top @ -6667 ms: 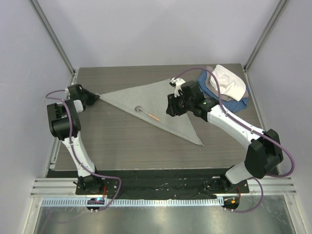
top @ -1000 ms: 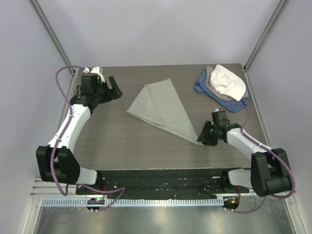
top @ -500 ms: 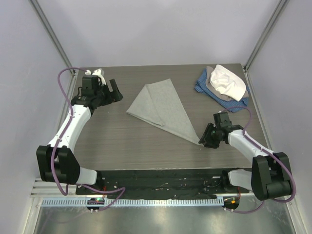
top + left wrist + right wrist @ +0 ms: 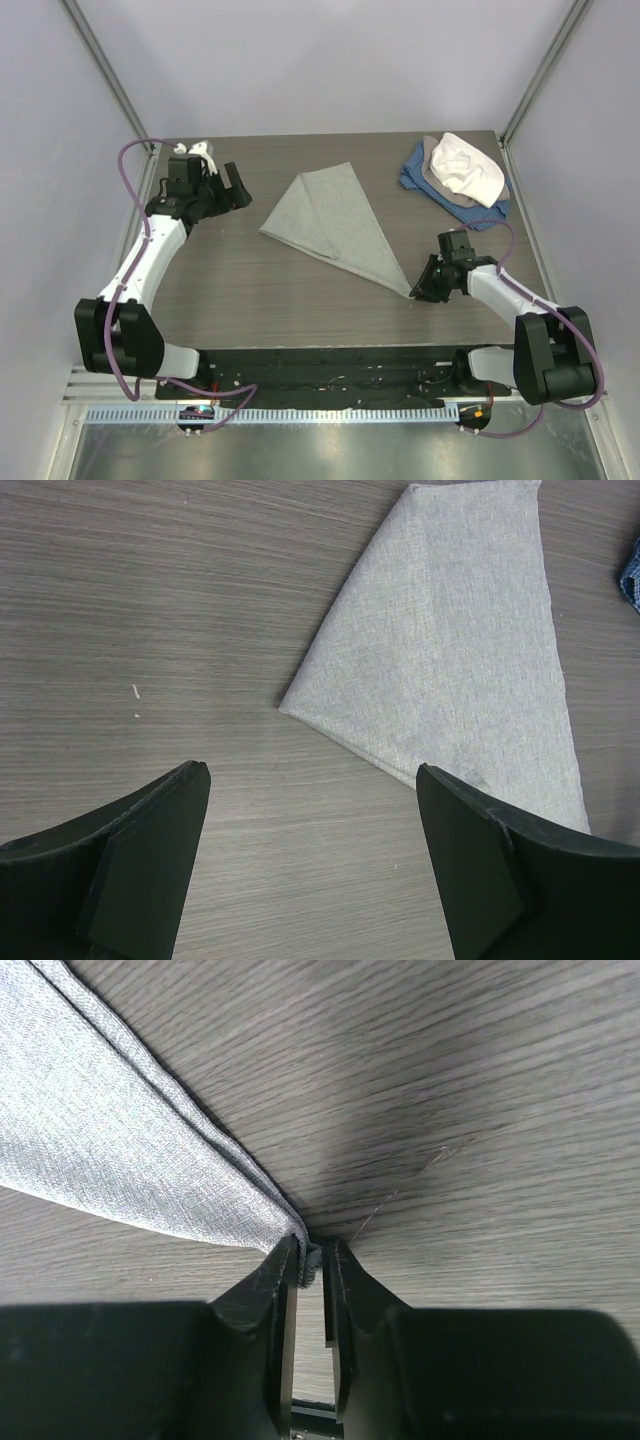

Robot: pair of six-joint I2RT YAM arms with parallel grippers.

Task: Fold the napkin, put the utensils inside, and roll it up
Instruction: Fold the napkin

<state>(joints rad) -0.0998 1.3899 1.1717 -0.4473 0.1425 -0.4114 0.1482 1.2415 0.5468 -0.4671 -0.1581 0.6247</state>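
Your right gripper [image 4: 310, 1258] is clamped on the near tip of the napkin [image 4: 335, 225], which lies folded into a narrow wedge mid-tabletop [image 4: 250, 290]. Likely your roll start. Left gripper [image 4: 312, 772] is spread wide, off the cloth. No spoon visible.

Wood-grain table [image 4: 250, 290] bears a folded grey napkin [image 4: 335, 225] and perhaps three heaped cloths [image 4: 460, 172].

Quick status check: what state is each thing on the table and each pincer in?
Napkin: folded into a narrow triangle, flat, near tip pinched.
Spoon: not visible.
Cloth pile: heaped at far right corner.
Left pincer: open, empty, left of napkin.
Right pincer: shut on napkin tip.
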